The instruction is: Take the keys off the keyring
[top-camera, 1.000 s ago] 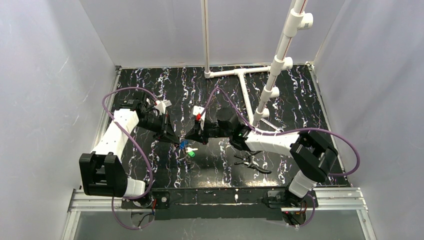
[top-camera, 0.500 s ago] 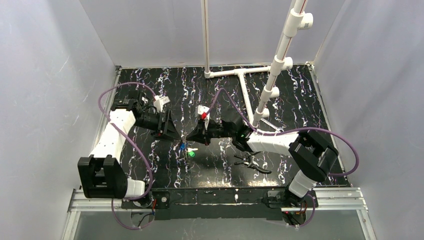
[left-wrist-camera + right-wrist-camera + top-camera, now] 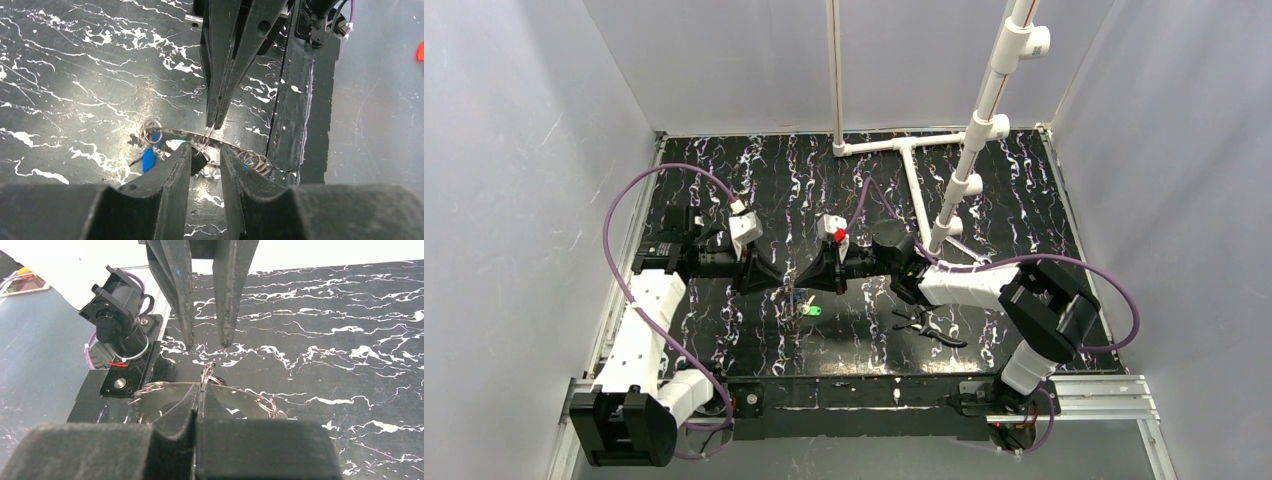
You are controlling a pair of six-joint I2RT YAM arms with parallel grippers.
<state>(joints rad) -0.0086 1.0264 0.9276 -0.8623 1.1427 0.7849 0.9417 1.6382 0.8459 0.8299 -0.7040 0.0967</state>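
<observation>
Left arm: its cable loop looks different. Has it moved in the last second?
Yes. Its big black joint has swung toward the near edge, crossing the metal rail; its tool stays near the keys.

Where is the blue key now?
In the left wrist view, the blue key is left of centre, beside the left arm's fingers and next to a small metal ring.

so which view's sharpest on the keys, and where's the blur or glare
Left wrist view: sharp on the blue key, its own near fingers blurred. Right wrist view: near fingers blurred too, background at top blown out white, glare on the metal strip. Top view: evenly lit, but the keys are tiny specks.
</observation>
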